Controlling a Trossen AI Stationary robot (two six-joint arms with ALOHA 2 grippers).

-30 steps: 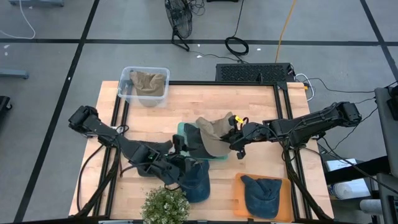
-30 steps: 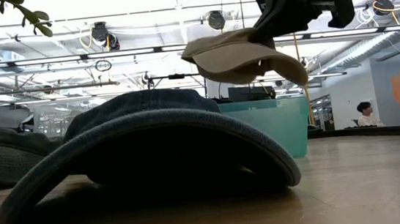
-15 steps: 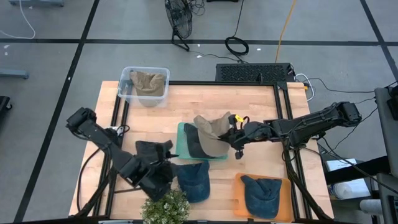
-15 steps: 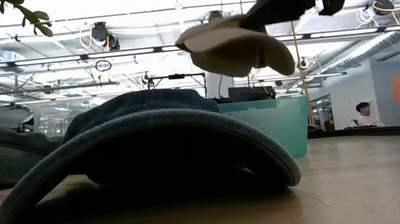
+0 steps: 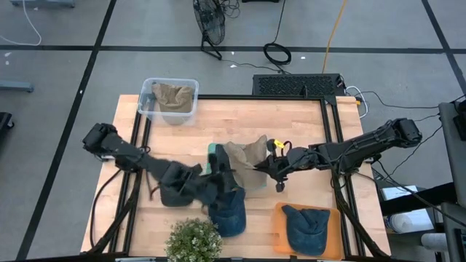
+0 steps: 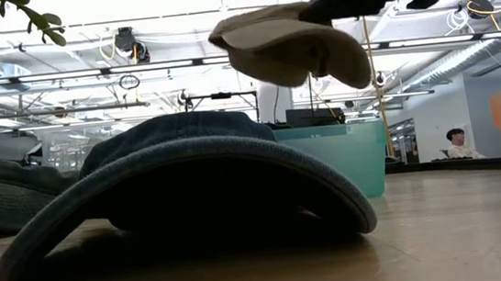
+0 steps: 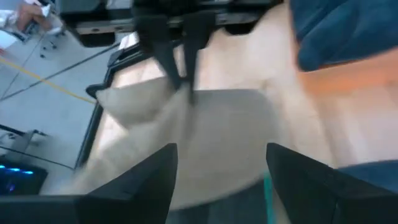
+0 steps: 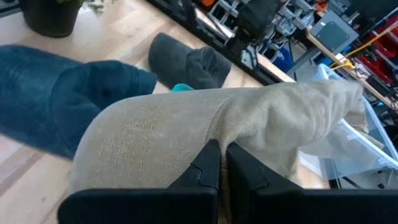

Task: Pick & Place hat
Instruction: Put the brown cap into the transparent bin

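My right gripper (image 5: 265, 166) (image 8: 219, 163) is shut on a tan hat (image 5: 244, 156) (image 6: 288, 46), which hangs in the air over the teal tray (image 5: 212, 154) (image 6: 349, 157). A dark grey hat (image 8: 186, 61) lies in that tray. My left gripper (image 5: 223, 177) (image 7: 221, 180) is open at the tray's left side, facing the tan hat (image 7: 205, 130) without touching it. A blue denim hat (image 5: 229, 215) (image 6: 181, 189) rests brim down on the table near the tray. My right gripper pinches the tan hat between its two fingers (image 8: 205, 167) at the hat's edge (image 8: 219, 138) on the side toward the table's right. The fingers come in roughly level from the right. The hat is lifted clear and droops away from the fingers.
A clear bin (image 5: 149, 89) holding another tan hat stands at the far left corner. An orange tray (image 5: 280, 218) with a blue hat (image 5: 306, 229) sits near the right front edge. A potted plant (image 5: 193, 240) stands at the near edge.
My right gripper has carried the tan hat upward and a little toward the near edge, over the teal tray, and the hat has tipped. My left arm drew back toward the near left, then swung forward again to the tray.
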